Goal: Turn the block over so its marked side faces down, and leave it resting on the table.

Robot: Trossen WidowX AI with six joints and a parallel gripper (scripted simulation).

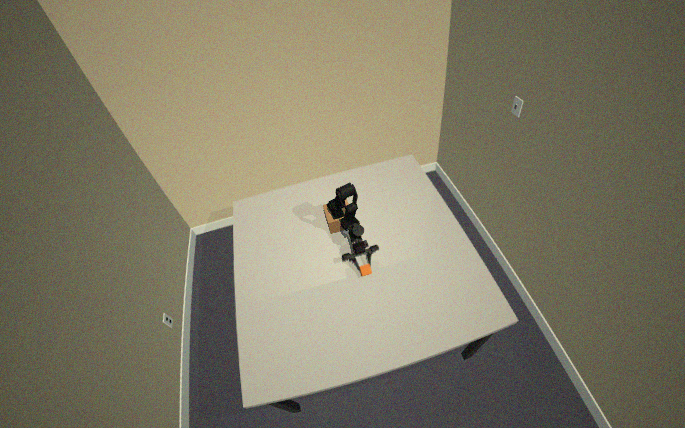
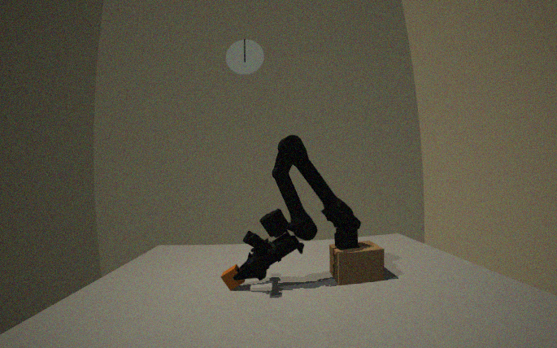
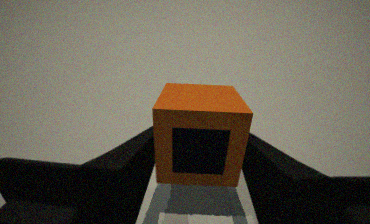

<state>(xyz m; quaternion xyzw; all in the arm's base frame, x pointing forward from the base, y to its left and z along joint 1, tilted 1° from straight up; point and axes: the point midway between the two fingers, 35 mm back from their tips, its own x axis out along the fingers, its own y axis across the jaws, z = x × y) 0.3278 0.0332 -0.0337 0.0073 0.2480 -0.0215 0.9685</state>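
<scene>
One black arm (image 2: pixel 298 181) stands on one brown base box (image 2: pixel 357 263) near the middle of one pale table (image 1: pixel 387 340). From the box the arm rises, folds at a high elbow, then slopes down low over the table on the side of the box away from the tan wall. At its tip, one gripper (image 2: pixel 239 273) is clamped on one orange block (image 2: pixel 230 276), a dark finger pressed to each side of the cube. In the wrist view the block (image 3: pixel 202 134) sits between the two fingers, and its one marked face, a dark square framed in orange, is turned toward the wrist camera, while a plain orange face shows above it. The exterior view shows the block tilted, with its lower corner at the table or just above it; the picture is too dim and grainy to tell if they touch. From the top view the block (image 1: pixel 366 270) lies near the box, with the gripper (image 1: pixel 361 261) between the two, and a soft shadow falls beside them. Beyond the table there is one round wall clock (image 2: pixel 244 56) high above the arm, and two small wall plates, one (image 1: pixel 516 106) on the wall to the right of the box as the top view shows it and one (image 1: pixel 167 319) low on the wall to its left.
</scene>
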